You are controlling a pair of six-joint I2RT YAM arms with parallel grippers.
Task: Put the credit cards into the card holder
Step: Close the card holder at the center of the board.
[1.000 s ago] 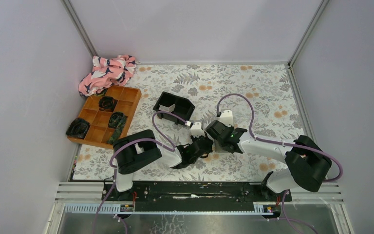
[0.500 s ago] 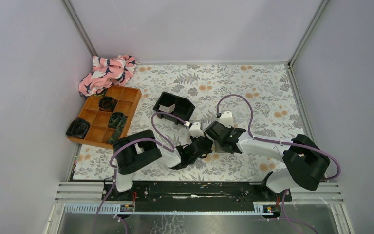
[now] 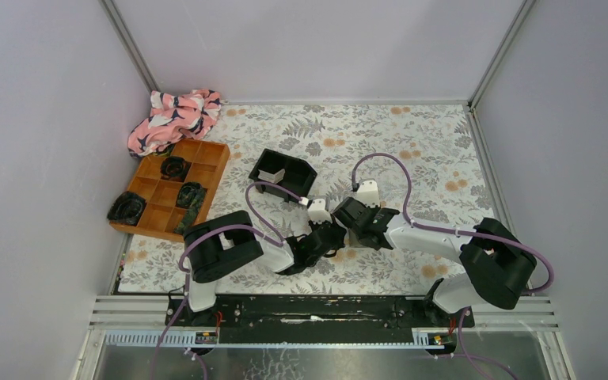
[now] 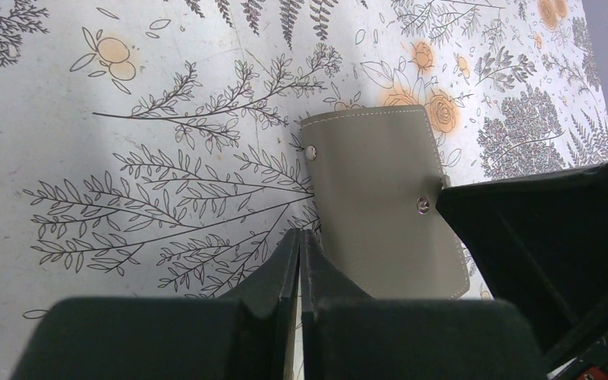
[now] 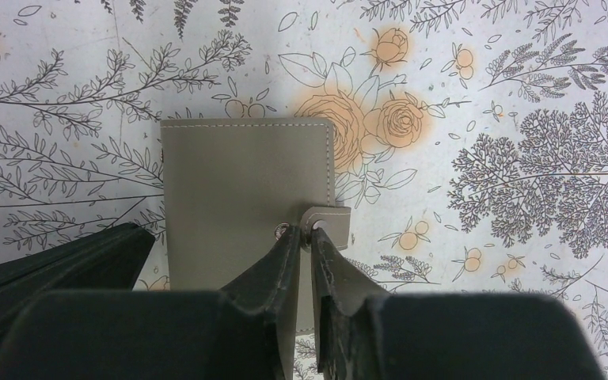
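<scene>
Two robot arms meet low over the middle of a table covered in a smooth sheet printed with grey ferns and orange roses. Between them lies the card holder, a flat, grey-taupe, leather-like rectangle with pale stitching along its edges, folded shut and flat on the sheet. A metal snap stud shows on its face, and a small rounded tab juts from one long edge.

The right gripper reaches in from the near side with its black jaws almost together, pinching that tab at their tips. The left gripper sits at the opposite edge of the card holder, jaws clenched with only a hairline between them; whether they catch the edge cannot be told.

From above, the left arm stretches forward and to the right, while the right arm lies long and low toward the left, the wrists almost touching. Behind them stands a square black plastic tray. Far left are an orange compartment tray and a crumpled pink patterned cloth.
</scene>
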